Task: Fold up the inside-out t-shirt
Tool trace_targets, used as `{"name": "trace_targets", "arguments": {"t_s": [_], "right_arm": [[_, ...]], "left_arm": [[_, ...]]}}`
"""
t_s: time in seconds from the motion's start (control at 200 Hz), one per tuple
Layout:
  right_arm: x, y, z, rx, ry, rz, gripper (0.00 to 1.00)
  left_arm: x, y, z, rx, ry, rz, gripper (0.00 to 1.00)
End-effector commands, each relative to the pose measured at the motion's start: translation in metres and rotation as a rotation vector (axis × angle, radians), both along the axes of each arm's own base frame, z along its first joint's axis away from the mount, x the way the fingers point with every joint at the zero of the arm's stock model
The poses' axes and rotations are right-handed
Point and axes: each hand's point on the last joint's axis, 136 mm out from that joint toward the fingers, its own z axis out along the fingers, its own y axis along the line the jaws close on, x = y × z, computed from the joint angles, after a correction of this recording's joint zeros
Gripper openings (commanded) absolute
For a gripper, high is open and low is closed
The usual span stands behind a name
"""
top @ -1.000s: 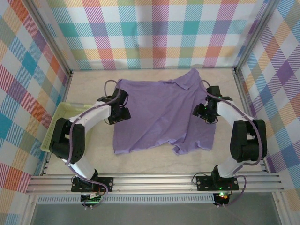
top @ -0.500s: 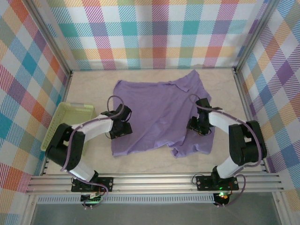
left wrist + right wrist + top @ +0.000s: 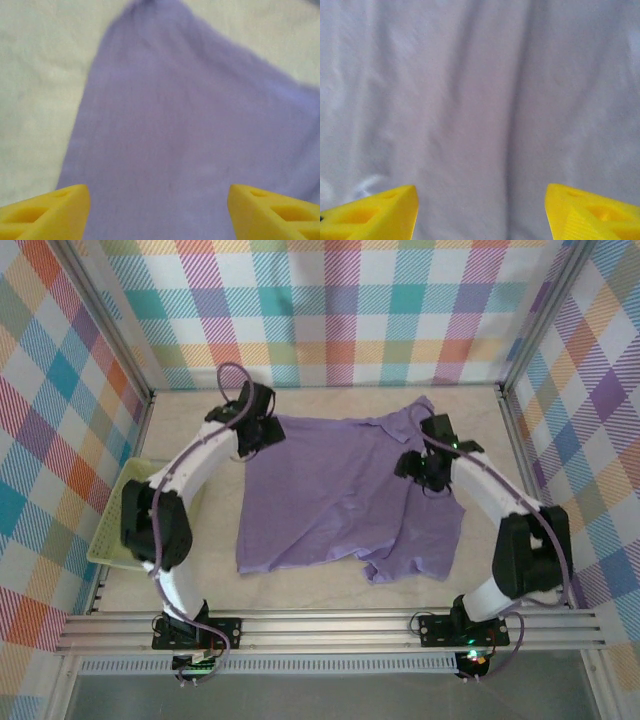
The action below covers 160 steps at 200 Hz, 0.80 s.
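Broadly, the inside-out t-shirt (image 3: 335,490) lies spread across the middle of the pale worktop (image 3: 300,592), its lavender fabric wrinkled, with a rumpled, folded-over patch at the near right corner and a flap sticking out at the far right. The left claw (image 3: 262,433) is reached out to the shirt's far left corner; in the left wrist view its yellow fingers (image 3: 50,210) stand wide apart with nothing between them, a tapering piece of the shirt lying below and bare worktop to one side. The right claw (image 3: 421,468) sits over the right part of the shirt, near the far right flap; in the right wrist view its yellow fingertips (image 3: 375,212) are likewise spread wide over creased fabric, gripping nothing. Whether either claw touches the cloth cannot be told. A pale yellow-green basket (image 3: 104,536) stands at the worktop's left edge, well apart from the shirt.
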Motion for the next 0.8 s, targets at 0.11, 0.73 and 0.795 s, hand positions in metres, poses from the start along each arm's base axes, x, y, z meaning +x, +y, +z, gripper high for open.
{"name": "trace_targets", "arguments": {"t_s": [0.11,0.73,0.795], "right_arm": [[0.045,0.021,-0.038,0.025,0.096,0.051,0.68],[-0.017,-0.019,-0.118,-0.085,0.342,-0.044,0.64],[-0.017,-0.019,-0.118,-0.087,0.344,-0.039,0.63]], "left_arm": [[0.089,0.031,-0.042,0.113,0.038,0.055,0.74],[0.152,0.061,-0.135,0.045,0.113,0.083,0.68],[0.155,0.06,-0.137,0.035,0.104,0.077,0.65]]}}
